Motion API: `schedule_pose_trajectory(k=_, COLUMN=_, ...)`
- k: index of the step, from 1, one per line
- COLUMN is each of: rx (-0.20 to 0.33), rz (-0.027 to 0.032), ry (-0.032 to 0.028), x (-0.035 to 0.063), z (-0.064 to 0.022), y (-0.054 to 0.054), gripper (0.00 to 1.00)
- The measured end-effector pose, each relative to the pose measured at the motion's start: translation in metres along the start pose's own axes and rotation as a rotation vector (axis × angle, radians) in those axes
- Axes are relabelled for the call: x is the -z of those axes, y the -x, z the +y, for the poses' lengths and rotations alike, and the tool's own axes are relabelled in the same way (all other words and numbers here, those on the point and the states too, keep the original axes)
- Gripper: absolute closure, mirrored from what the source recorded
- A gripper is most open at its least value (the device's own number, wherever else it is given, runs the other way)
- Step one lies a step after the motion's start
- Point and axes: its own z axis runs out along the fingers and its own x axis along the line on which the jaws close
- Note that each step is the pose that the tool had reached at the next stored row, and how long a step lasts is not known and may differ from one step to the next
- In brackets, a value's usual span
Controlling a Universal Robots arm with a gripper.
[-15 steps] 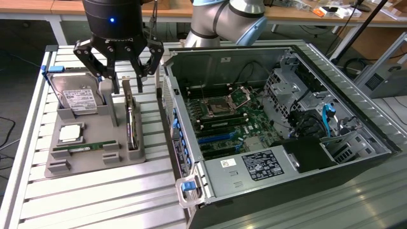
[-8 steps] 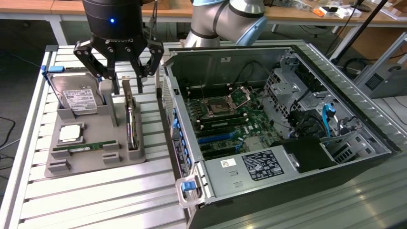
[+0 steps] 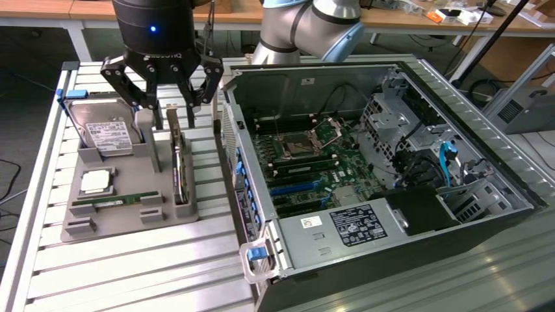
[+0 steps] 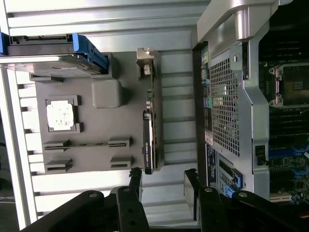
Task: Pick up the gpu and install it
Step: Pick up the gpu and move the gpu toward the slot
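The gpu stands on its long edge in a slot of the grey holder, its silver end bracket at the far end. The wrist view looks down on it as a thin dark card with the bracket at one end. My gripper hovers just above the bracket end, open, with nothing between its black fingers. The gripper touches nothing.
The holder also carries a silver hard drive, a CPU and a green RAM stick. On the exterior view's right, the open PC case shows its motherboard with blue slots. The case wall stands close beside the holder.
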Motion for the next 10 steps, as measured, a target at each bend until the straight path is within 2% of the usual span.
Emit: schedule_pose_trajectory(k=10, rx=0.000, rz=-0.0006, ry=-0.0089, x=-0.0012, z=0.0001, y=0.0000, gripper=0.52)
